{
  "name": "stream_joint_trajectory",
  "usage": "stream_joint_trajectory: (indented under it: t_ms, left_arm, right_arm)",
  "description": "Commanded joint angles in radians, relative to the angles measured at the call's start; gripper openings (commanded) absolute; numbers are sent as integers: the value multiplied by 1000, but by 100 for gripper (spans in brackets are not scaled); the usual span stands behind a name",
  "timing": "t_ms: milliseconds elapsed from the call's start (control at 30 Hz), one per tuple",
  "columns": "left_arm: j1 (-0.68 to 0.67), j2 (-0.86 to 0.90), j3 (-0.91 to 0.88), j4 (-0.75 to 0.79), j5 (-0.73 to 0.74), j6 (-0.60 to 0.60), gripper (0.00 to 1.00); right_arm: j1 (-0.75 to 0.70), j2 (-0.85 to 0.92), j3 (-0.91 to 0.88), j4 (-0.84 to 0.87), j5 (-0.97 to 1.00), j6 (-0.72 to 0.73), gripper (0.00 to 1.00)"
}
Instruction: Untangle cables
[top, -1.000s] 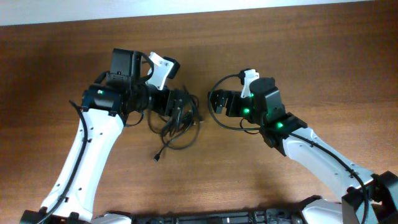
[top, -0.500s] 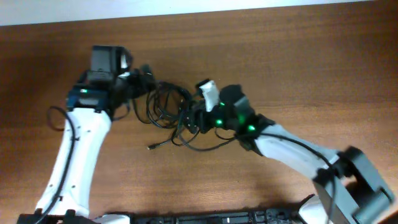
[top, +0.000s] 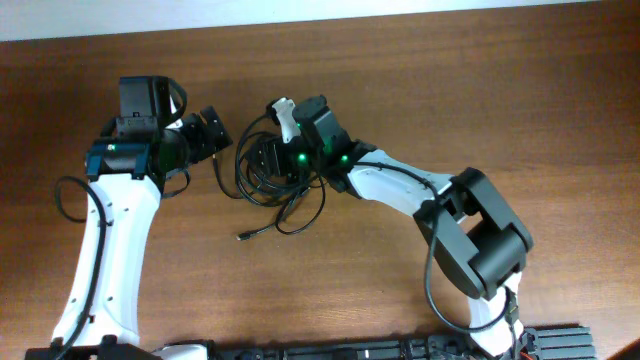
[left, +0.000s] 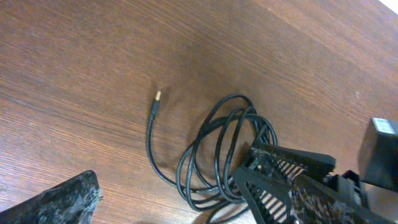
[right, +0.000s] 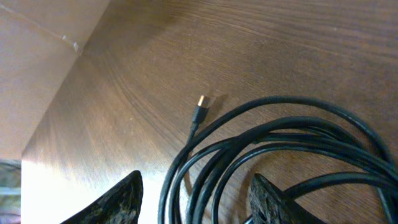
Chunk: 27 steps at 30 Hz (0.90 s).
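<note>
The cables (top: 262, 187) lie coiled on the table (top: 450, 80), with the right gripper (right: 196, 186) partly open over the loops, nothing pinched; the left gripper (top: 214, 133) is held parted and empty just left. If several strands are clamped at once, the whole tangle may be dragged or tightened

the cables (top: 262, 178) lie heaped on the worktop (top: 450, 80). my left claw (top: 212, 135) is near the heap's left side, apart from it. my right claw (top: 272, 160) is over the heap. one plug end (top: 243, 237) trails out in front, toward me.
</note>
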Motion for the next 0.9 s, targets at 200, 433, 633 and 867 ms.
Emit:
stream_joint_trajectory:
  t_ms: [200,433,633,867]
  left_arm:
    - [6,-20,3,-6,-92,-72,99]
    - [6,-20,3,-9,-92,-72,99]
    - [6,-20,3,-30,-92,-72,99]
    - [6,-16,0,-77,-91,-72,99]
  right_arm:
    - [28,97,11,20,-6,94,31]
    - [41,101,11,-103,-5,85,30]
    - [99,101,11,-170,180,0,32]
    - [-32,-14,12,-193,-23,-24,4]
